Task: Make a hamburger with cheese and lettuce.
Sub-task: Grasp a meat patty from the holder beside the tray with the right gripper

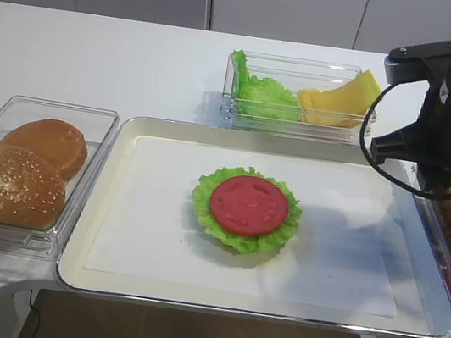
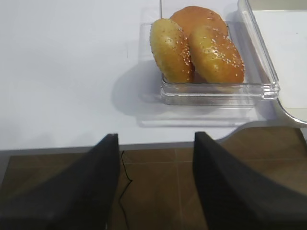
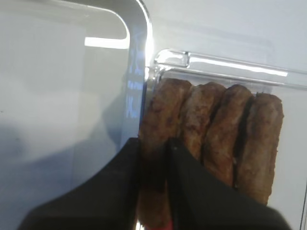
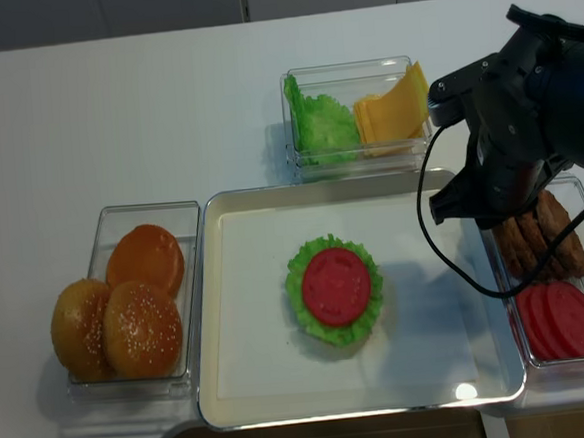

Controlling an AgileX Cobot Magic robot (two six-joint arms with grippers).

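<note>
The hamburger (image 1: 247,208) sits mid-tray: a frilly green lettuce leaf topped by a red disc; it also shows in the realsense view (image 4: 335,288). Spare lettuce (image 1: 259,93) and yellow cheese slices (image 1: 339,101) stand in a clear box behind the tray. My right gripper (image 3: 153,148) is down in the right container, its fingers closed on the leftmost of several upright brown patties (image 3: 160,110). My left gripper (image 2: 156,136) is open and empty, out over the floor off the table's front left edge.
Three buns (image 2: 196,45) fill a clear box (image 1: 11,114) left of the metal tray (image 1: 171,130). Red tomato discs (image 4: 563,318) lie in front of the patties (image 4: 544,236) in the right box. My right arm (image 4: 525,112) hangs over the tray's right rear corner.
</note>
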